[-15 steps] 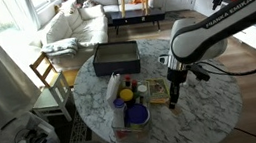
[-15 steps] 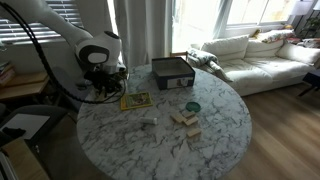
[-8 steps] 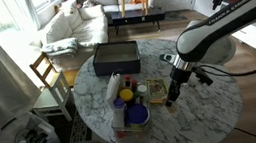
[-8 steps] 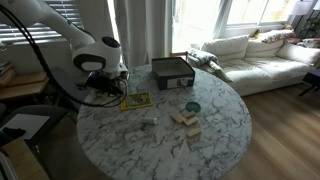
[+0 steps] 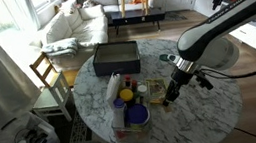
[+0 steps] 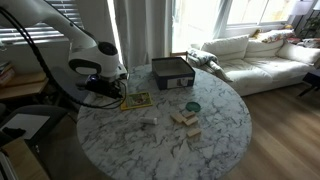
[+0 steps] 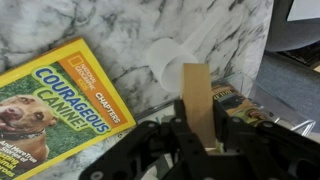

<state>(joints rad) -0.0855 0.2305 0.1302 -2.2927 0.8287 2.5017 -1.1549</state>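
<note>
Wooden block, clamped lengthwise in the jaws, hangs above the surface just beside the Courageous Canine book.

The arm is white, built of rounded, glossy links with faint dark lettering along one link; its wrist end turns black and carries the black gripper; black cables loop beside the wrist; in the wrist view the gripper's fingers look matte black and angular.

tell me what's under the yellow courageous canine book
The book lies flat on the marble table, which shows around it. Anything directly beneath is covered by the book.
</note>
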